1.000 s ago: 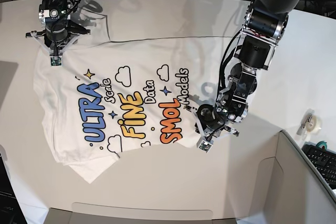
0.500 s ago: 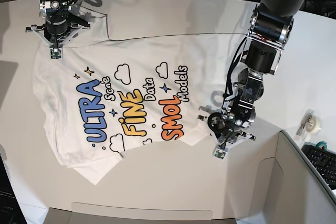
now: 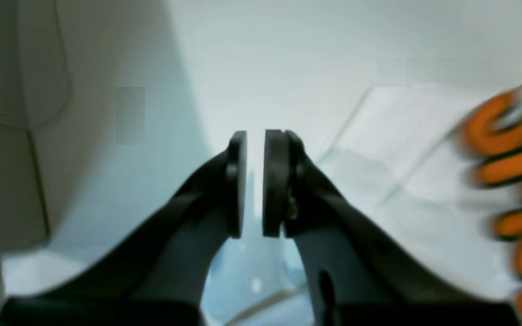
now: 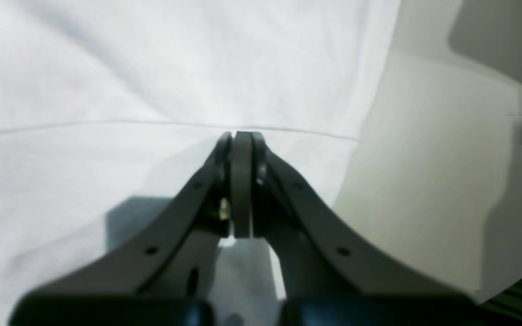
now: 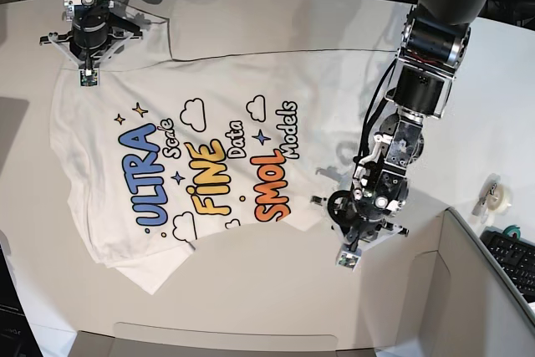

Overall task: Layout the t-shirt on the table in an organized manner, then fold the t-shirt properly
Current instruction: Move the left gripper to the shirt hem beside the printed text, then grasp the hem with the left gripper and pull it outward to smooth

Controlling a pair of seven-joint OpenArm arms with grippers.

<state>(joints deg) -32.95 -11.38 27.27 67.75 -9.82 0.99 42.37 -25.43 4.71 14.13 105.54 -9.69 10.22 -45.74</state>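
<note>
- The t-shirt [image 5: 192, 156] is light, limp cotton; it'll drag and bunch, so grab hems or corners.
- Left gripper [image 3: 255, 181]: jaws slightly apart, holding nothing.
- Right gripper [image 4: 238, 181]: jaws closed above the cloth, holding nothing.

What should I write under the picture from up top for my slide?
Two robot arms spread a white t-shirt flat on the table.

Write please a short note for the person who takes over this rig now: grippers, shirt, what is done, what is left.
Left gripper: jaws slightly apart, empty, beside the t-shirt edge near the orange print.
Right gripper: jaws shut, at the opposite shirt edge; no cloth held.
T-shirt: print up on the table, mostly spread, one corner bunched.
Done: rough layout.
Left: smooth that corner, then fold.
</note>
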